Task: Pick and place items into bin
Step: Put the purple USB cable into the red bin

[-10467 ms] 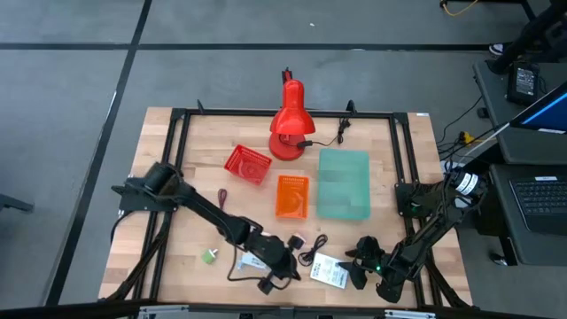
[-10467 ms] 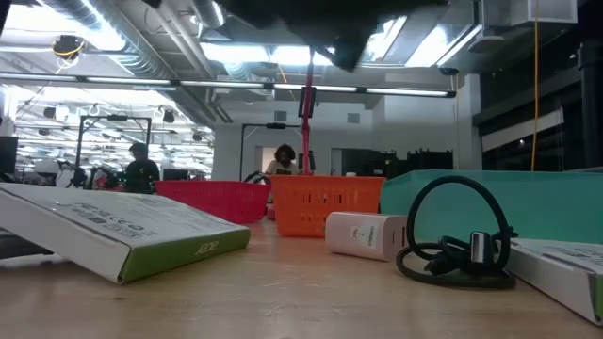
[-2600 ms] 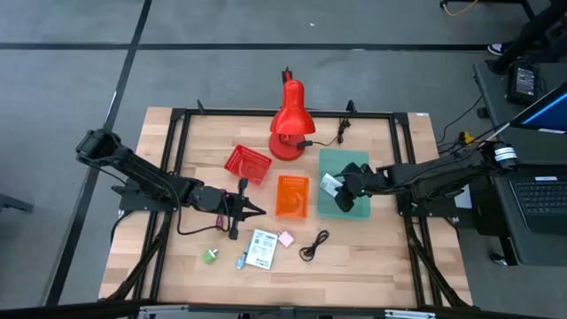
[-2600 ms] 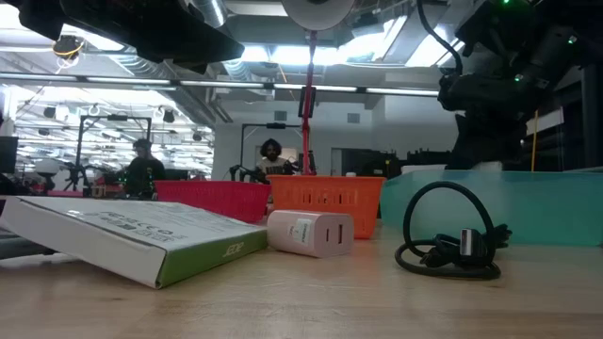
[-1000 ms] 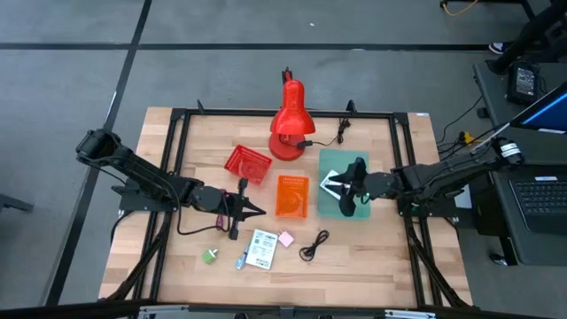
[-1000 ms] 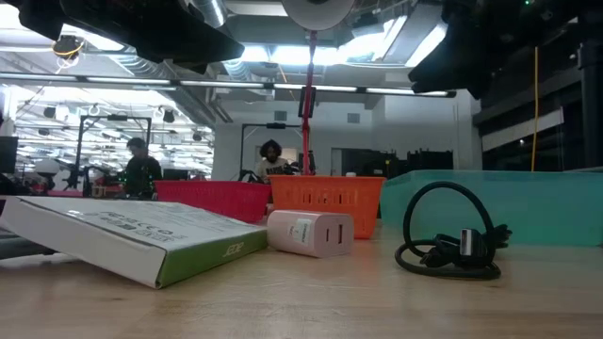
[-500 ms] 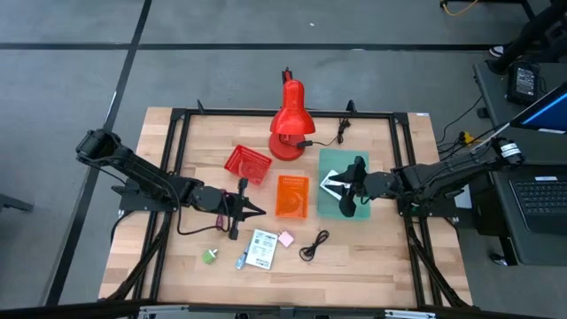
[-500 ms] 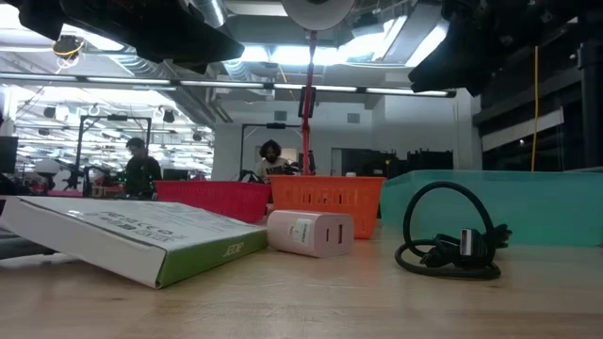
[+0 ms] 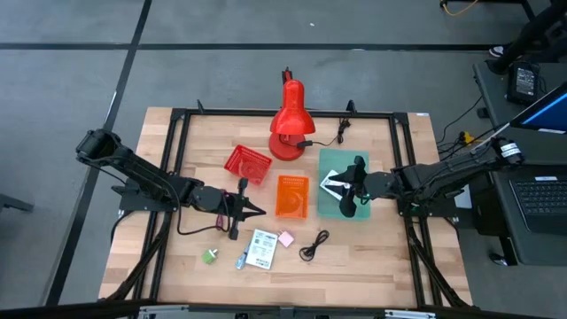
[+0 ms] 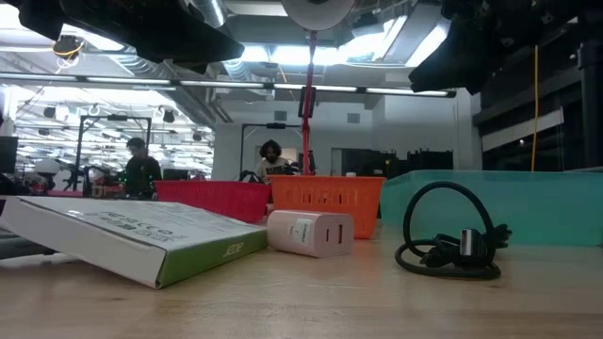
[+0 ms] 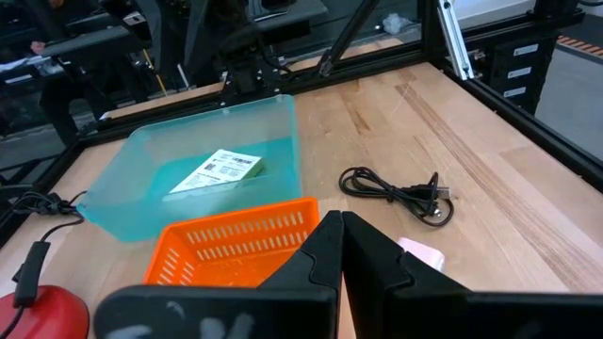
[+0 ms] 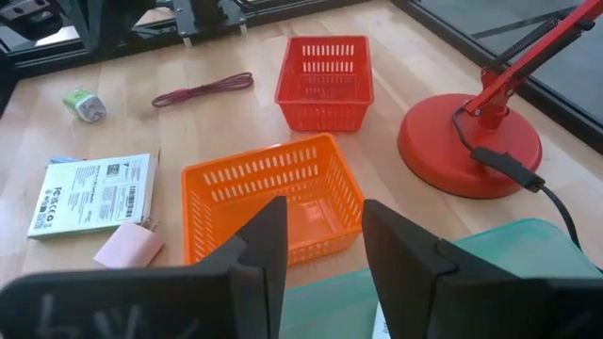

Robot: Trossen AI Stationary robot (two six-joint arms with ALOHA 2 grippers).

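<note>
currently my right gripper (image 9: pixel 345 197) hangs over the teal bin (image 9: pixel 330 161), fingers spread with nothing between them; one white packet (image 11: pixel 227 169) lies on the bin floor right beneath it, so i judge that drop done. my left gripper (image 9: pixel 249 209) waits beside the orange basket (image 9: pixel 291 196), fingers pressed together and empty.

left on the worktop (image 9: pixel 372 257), all on the near side of the left gripper: second white packet (image 9: pixel 261 248), pinkish-white cube (image 9: pixel 286 239) just beside it, black coiled cable (image 9: pixel 312 245) further toward the right arm, tiny green cube (image 9: pixel 209 256) toward the left edge. dark red cord (image 12: pixel 203 88) lies near the left gripper, by the red basket (image 9: pixel 247 164).

cable is nearest the right gripper, so it is the sensible next pick. red lamp (image 9: pixel 289 124) stays out.
</note>
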